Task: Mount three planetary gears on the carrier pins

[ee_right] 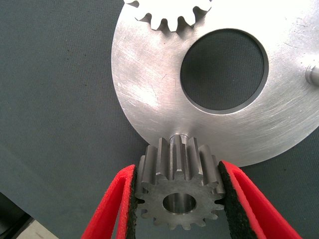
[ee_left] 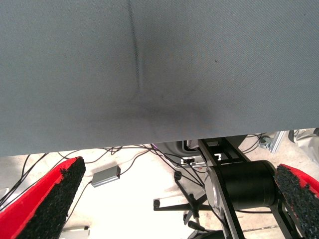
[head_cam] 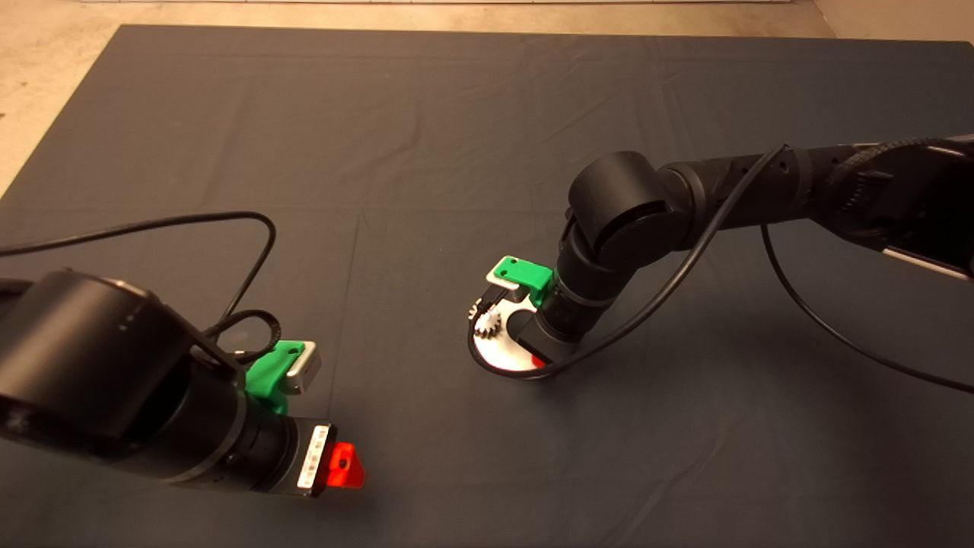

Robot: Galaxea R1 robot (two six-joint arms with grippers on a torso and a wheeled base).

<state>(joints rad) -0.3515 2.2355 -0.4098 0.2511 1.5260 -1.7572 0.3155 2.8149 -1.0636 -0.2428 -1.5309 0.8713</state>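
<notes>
One gear (ee_right: 167, 12) already sits on the disc (ee_right: 149, 89) at its rim. The right end effector (ee_right: 178, 199) is clamped on a second gear (ee_right: 179, 191), held just above a bare pin (ee_right: 177, 138) near the disc's edge. A third pin (ee_right: 312, 74) stands empty. Next, I judge, the bore must line up over the pin before lowering. The left end effector (ee_left: 174, 199) hangs idle, fingers apart, near the tabletop's edge.
</notes>
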